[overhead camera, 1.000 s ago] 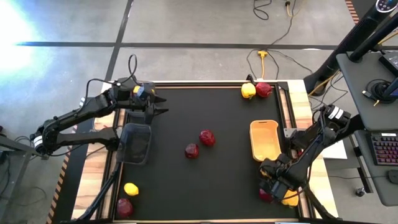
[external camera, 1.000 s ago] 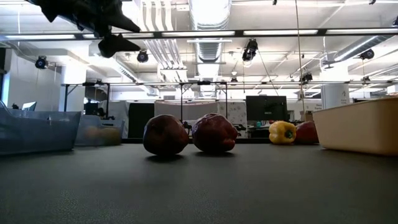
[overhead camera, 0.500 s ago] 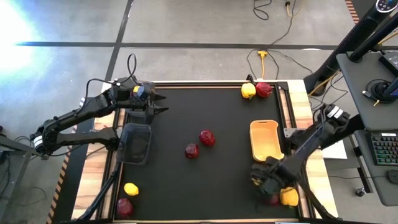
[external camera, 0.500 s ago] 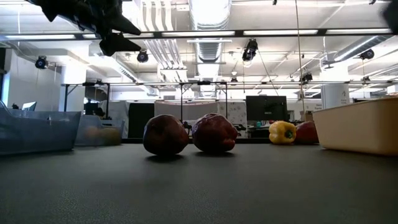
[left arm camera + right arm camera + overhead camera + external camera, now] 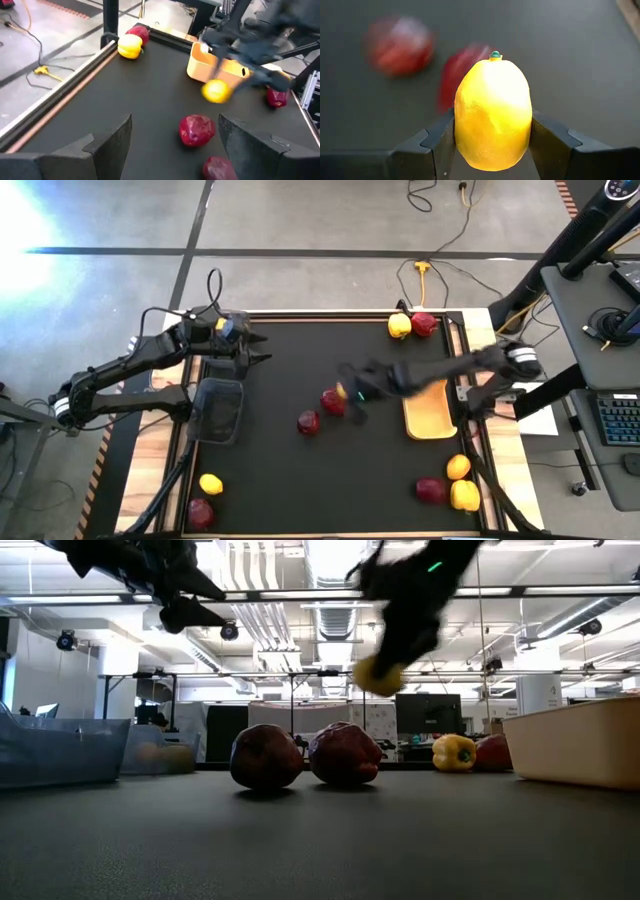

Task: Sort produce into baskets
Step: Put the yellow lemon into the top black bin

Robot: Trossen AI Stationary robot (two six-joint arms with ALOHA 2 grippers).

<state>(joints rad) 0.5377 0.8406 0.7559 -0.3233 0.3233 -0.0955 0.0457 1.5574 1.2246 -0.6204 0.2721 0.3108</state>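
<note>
My right gripper (image 5: 352, 392) hangs above the middle of the table, shut on a yellow lemon (image 5: 492, 115). The lemon also shows in the low view (image 5: 378, 675) and the left wrist view (image 5: 216, 91). Two dark red pieces (image 5: 333, 401) (image 5: 308, 421) rest on the mat just below it. My left gripper (image 5: 255, 348) is open and empty, high over the table's far left. It is beside a dark, see-through plastic basket (image 5: 218, 408). The orange-tan basket (image 5: 425, 405) stands at the right. My right gripper pinches the lemon's two long sides (image 5: 462, 125) between its two fingers (image 5: 437, 137). The lemon's green-tipped end (image 5: 495, 54) points away from the wrist. The lemon is lifted clear, well above the mat.
A yellow pepper (image 5: 399, 326) and a red piece (image 5: 424, 324) lie at the far edge. A red (image 5: 430, 490), an orange (image 5: 458, 467) and a yellow piece (image 5: 465, 496) lie near right. A lemon (image 5: 210, 483) and a red piece (image 5: 200, 513) lie near left.
My right gripper has swung quickly from the near right corner up and toward the table's left and far side. It now hangs over the two red pieces in the middle, and it has carried the lemon clear of the mat.
</note>
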